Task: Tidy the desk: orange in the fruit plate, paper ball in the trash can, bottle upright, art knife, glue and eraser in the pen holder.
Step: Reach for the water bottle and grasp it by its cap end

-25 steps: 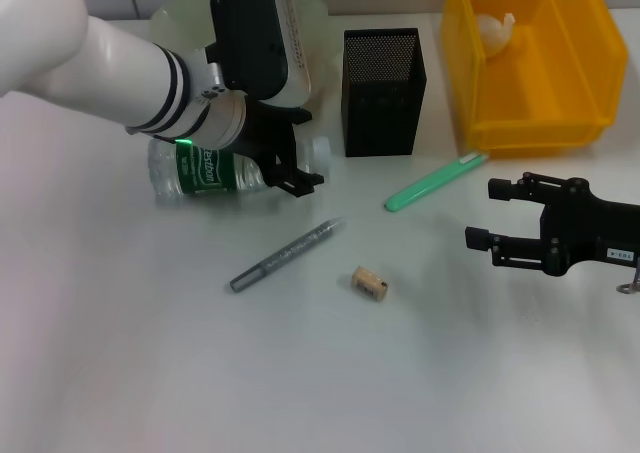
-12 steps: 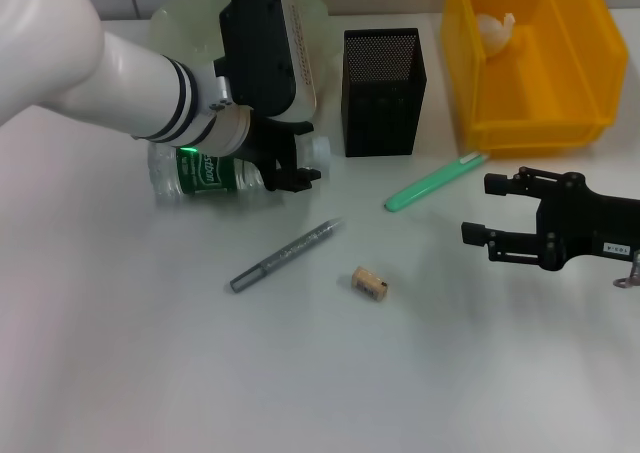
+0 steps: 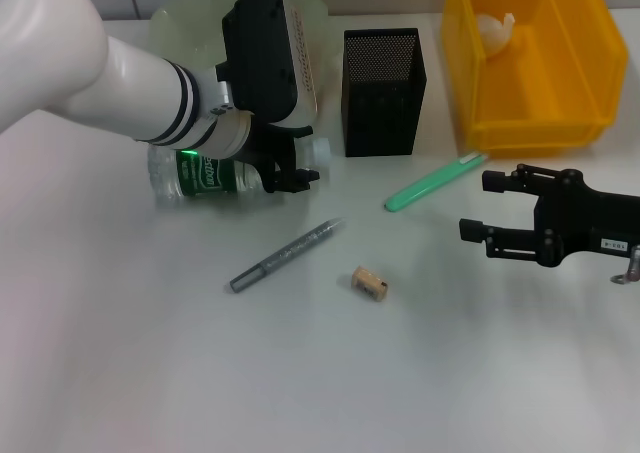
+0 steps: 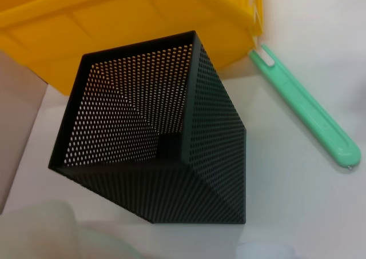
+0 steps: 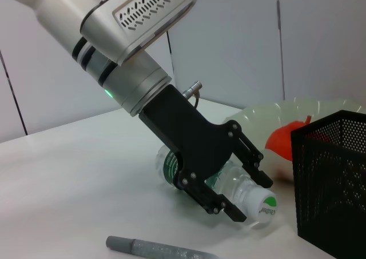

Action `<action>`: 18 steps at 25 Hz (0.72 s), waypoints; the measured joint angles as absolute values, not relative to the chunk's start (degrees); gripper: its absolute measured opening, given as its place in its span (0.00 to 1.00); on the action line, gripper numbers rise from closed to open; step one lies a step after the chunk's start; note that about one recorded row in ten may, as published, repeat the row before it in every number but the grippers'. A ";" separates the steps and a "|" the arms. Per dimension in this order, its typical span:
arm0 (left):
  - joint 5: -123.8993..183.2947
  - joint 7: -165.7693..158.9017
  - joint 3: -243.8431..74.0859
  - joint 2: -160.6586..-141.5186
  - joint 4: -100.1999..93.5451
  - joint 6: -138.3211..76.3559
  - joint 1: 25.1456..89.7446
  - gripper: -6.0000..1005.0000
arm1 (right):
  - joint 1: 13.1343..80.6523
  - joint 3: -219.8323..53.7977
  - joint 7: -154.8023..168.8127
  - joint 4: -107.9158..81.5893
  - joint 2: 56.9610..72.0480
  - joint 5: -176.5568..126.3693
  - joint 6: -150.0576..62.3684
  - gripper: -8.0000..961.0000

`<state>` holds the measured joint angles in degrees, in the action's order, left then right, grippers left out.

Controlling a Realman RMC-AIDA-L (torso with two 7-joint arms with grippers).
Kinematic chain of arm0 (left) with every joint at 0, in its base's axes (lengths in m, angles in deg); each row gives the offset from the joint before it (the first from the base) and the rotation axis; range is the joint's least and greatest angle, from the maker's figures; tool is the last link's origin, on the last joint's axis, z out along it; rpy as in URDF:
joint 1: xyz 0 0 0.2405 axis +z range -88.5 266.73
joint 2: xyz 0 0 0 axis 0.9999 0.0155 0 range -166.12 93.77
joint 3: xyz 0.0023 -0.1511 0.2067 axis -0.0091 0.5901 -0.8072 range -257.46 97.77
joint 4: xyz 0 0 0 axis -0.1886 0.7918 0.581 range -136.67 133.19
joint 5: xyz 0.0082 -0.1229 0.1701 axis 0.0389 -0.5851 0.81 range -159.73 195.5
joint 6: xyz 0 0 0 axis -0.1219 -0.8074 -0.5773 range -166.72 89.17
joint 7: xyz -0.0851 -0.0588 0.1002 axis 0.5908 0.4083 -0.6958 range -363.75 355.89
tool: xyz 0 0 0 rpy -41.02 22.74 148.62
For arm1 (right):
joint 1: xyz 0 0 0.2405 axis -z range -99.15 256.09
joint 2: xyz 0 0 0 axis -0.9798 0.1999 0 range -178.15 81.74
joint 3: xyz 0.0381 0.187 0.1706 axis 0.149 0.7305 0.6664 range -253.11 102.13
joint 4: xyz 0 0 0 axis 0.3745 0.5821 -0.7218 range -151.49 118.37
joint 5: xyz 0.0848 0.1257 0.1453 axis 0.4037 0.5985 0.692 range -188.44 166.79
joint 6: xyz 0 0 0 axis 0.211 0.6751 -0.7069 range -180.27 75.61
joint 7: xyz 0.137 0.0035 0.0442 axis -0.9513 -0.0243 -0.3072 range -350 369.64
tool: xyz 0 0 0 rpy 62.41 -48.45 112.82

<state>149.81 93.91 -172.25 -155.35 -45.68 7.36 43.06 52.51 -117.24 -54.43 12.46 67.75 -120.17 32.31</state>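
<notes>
Now my left claw (image 5: 243, 182) straddles the lying bottle (image 3: 205, 173) near the tabletop's far edge, fingers apart; my right claw (image 3: 488, 208) hovers open, well apart.

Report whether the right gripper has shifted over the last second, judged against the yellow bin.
Yes, slightly. The right gripper has crept up toward the yellow plastic trash can, open and empty.

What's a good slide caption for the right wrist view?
Left gripper straddles the lying bottle beside the pen holder.
</notes>
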 joint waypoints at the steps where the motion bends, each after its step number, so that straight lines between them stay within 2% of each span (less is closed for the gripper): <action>1: 149.80 93.82 -172.30 -155.35 -45.58 7.22 43.06 0.56 | 52.41 -117.24 -54.45 12.46 67.76 -120.17 32.31 0.80; 8: 149.99 93.72 -173.81 -155.35 -45.03 5.93 43.19 0.56 | 52.11 -117.24 -54.74 12.44 67.80 -120.17 32.31 0.80; 15: 150.19 94.07 -173.81 -155.35 -45.89 6.35 43.59 0.44 | 52.10 -117.24 -55.26 12.54 67.81 -120.17 32.30 0.80; 18: 149.98 95.09 -173.81 -155.35 -47.73 7.26 44.93 0.44 | 52.10 -117.24 -55.44 12.60 67.81 -120.17 32.30 0.80</action>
